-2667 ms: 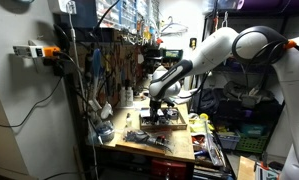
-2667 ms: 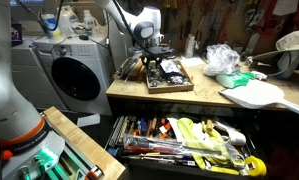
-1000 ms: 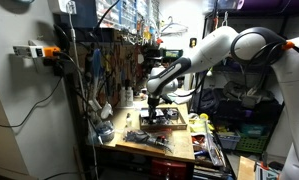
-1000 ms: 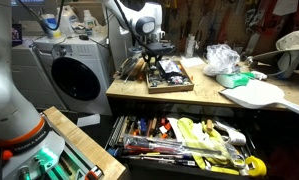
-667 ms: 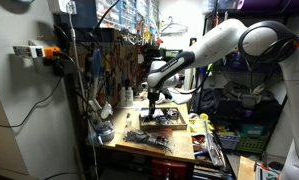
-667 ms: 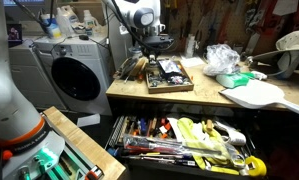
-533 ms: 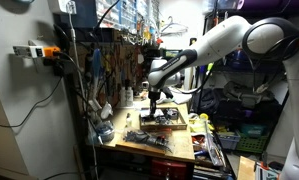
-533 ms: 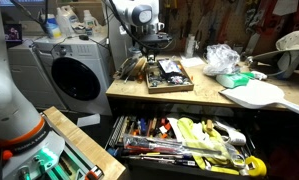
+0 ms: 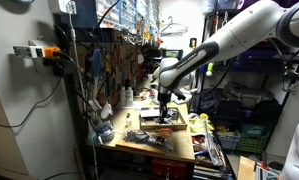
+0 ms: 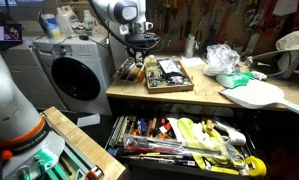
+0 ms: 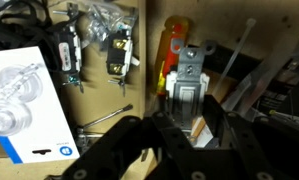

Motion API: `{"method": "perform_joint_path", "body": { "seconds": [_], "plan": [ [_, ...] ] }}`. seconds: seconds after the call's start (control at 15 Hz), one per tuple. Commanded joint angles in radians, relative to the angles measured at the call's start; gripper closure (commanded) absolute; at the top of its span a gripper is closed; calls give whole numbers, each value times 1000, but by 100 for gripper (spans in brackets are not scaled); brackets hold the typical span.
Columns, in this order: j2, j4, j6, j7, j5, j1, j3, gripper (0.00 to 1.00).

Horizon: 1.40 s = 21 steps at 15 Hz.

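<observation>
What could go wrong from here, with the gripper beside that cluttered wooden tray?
The gripper is partly closed on a light switch; the switch could drop beside the wooden tray. Coming down, it might snag the orange-handled screwdriver right below.

Dim indoor light, grainy exterior views, wrist view blurred, dark unfocused foreground

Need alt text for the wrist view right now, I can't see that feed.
The dark end effector, jaws partly closed on a light switch, hangs beside a wooden tray of hardware. Just beyond it lies an orange-handled tool; a white printed card lies at left, electrical switches at top.
</observation>
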Motion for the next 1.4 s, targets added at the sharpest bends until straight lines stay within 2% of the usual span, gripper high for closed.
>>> {"method": "perform_joint_path", "body": {
  "seconds": [0.0, 0.33, 0.73, 0.93, 1.13, 1.33],
  "plan": [
    [-133, -190, 83, 37, -4, 33, -31, 85],
    [-194, -336, 180, 116, -19, 41, -70, 85],
    [-131, -390, 379, 29, 4, 50, -114, 85],
    [-115, -398, 390, -7, -15, 51, -117, 85],
    [-103, -400, 369, -68, 4, 51, -118, 85],
    [-82, -398, 401, -99, 28, 48, -117, 85]
  ]
}}
